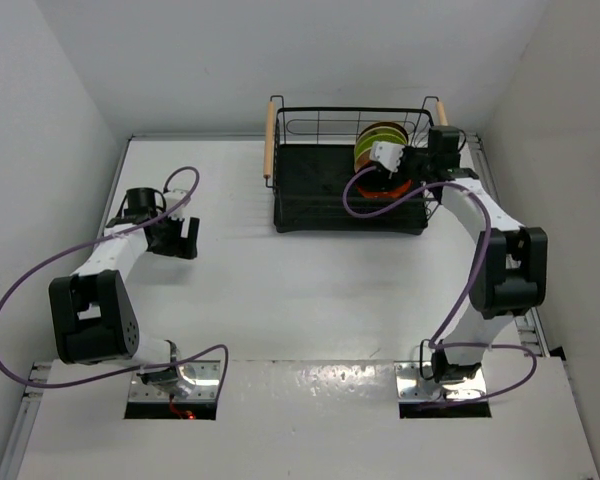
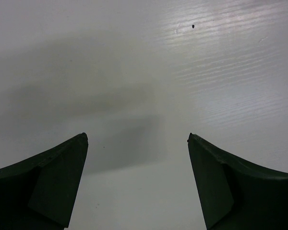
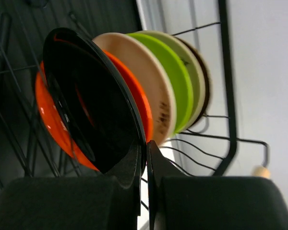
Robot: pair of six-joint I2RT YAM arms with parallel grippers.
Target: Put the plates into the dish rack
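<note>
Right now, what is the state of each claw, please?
Left claw: open, holding nothing.
Right claw: closed on the black plate rim.

Top view: I look down from above and behind the rig over the whole desk [image 1: 310, 290]. Left wrist: close on the desk surface, past its jaws. Right wrist: tight against the plates [image 3: 134, 96] in the dish rack [image 1: 310, 195] (shared with overhead).

Right wrist view: the black plate [image 3: 91, 100] covers most of the orange plate [image 3: 50, 122]; the rearmost plate [image 3: 206, 91] shows only a dark rim, its pattern unreadable; the rack [image 3: 224, 72] runs off the top and left edges. Top view: the right gripper [image 1: 388, 158] hides the faces of most plates [image 1: 378, 135].
</note>
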